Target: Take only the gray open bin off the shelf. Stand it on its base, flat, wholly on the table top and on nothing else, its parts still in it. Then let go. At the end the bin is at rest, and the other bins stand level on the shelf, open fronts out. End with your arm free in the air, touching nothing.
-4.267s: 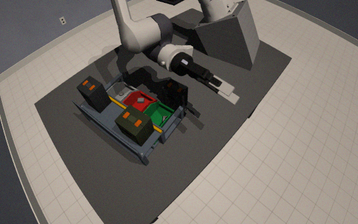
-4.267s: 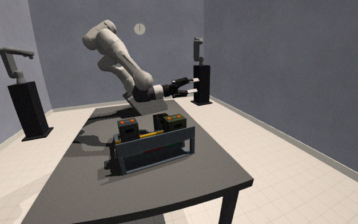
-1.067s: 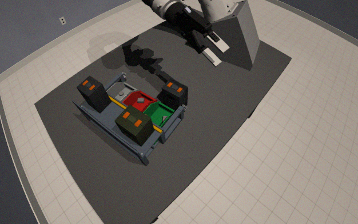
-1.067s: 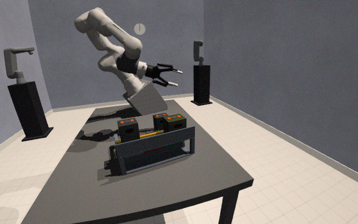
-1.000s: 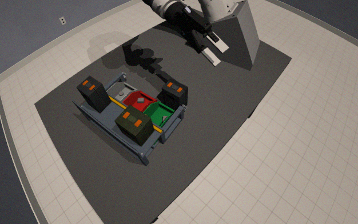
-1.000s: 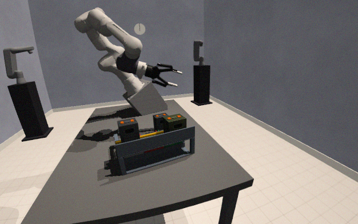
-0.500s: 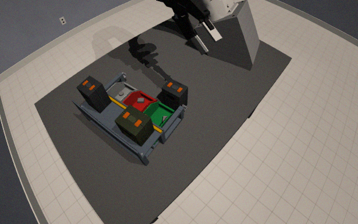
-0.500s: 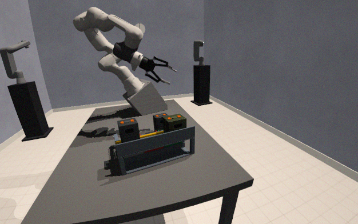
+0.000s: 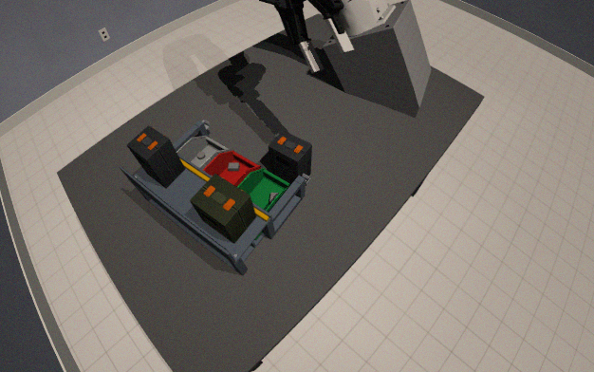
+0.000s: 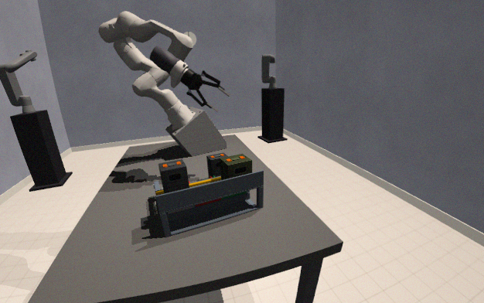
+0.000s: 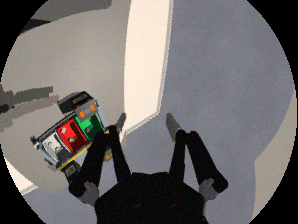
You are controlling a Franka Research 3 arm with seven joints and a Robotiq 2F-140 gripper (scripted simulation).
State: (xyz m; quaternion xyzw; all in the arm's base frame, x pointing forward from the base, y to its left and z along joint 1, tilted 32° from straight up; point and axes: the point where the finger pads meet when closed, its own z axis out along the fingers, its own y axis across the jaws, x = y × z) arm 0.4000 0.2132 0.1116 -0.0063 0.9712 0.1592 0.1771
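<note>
The claw (image 9: pixel 328 61) (image 10: pixel 223 102) (image 11: pixel 146 118) is spread partway, pinching nothing and touching nothing, held aloft, presumably to clear the cases. Beyond it, the gray open bin (image 9: pixel 198 150) (image 11: pixel 53 146) sits in the shelf (image 9: pixel 287 190) (image 10: pixel 210 193) (image 11: pixel 44 156) beside the red open bin (image 9: pixel 227 167) (image 11: pixel 71 135), likely racked for front access. The shelf stands on the desk (image 9: pixel 332 199) (image 10: pixel 216 255) (image 11: pixel 75 50).

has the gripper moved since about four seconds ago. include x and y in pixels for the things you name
Yes; in the top view, the gripper (image 9: pixel 332 60) (image 10: pixel 223 103) (image 11: pixel 146 118) has moved up-left in the image, from below the gray base block (image 9: pixel 380 66) (image 10: pixel 201 133) to its left edge.
</note>
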